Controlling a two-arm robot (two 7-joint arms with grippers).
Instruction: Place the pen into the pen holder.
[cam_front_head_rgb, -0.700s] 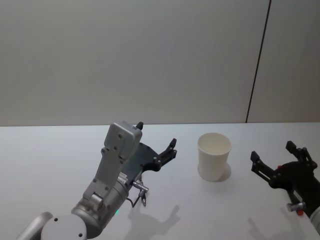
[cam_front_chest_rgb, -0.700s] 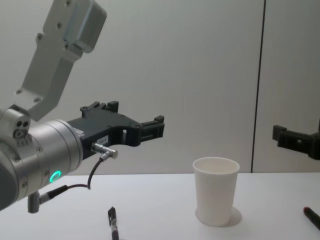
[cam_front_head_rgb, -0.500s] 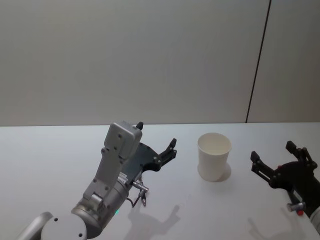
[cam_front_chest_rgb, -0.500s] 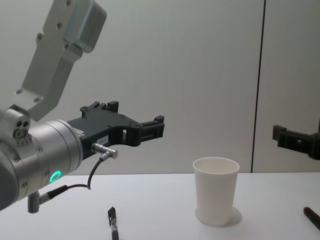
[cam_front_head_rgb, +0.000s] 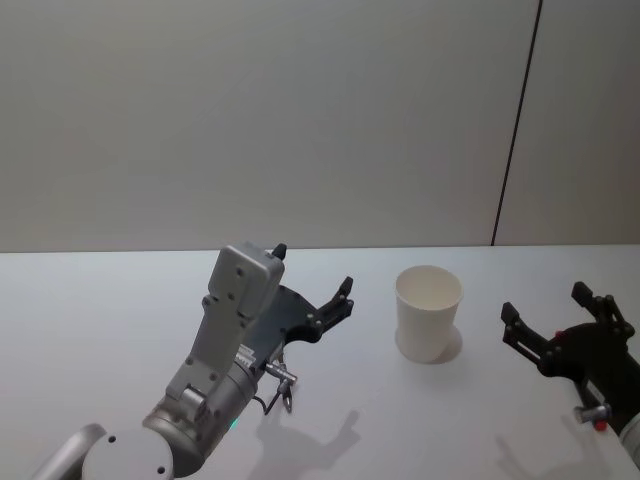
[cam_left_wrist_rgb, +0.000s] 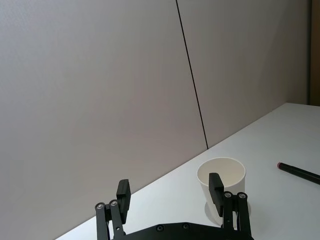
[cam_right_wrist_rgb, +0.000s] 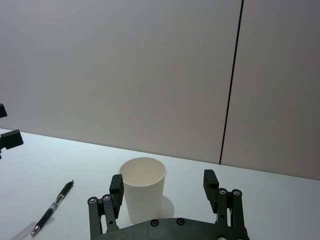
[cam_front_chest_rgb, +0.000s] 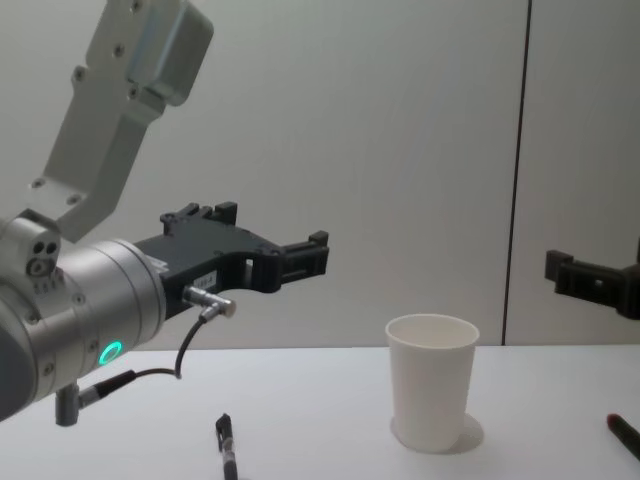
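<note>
Both claws hover spread: left claw (cam_front_head_rgb: 313, 270) left of the white paper cup (cam_front_head_rgb: 429, 312), right claw (cam_front_head_rgb: 545, 305) right of it. Right wrist view shows a black pen (cam_right_wrist_rgb: 52, 209) lying left of the cup; left wrist view, a red-tipped pen (cam_left_wrist_rgb: 299, 172) right.

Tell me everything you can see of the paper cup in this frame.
The cup is plain white, paper by its look, tapered toward the base, with a rolled rim. It stands upright, mouth up, on the white table, slightly right of the middle in the head view. Nothing sticks out of it, and what shows of its inside is bare. A faint shadow lies at its base. Only the table touches it.
</note>
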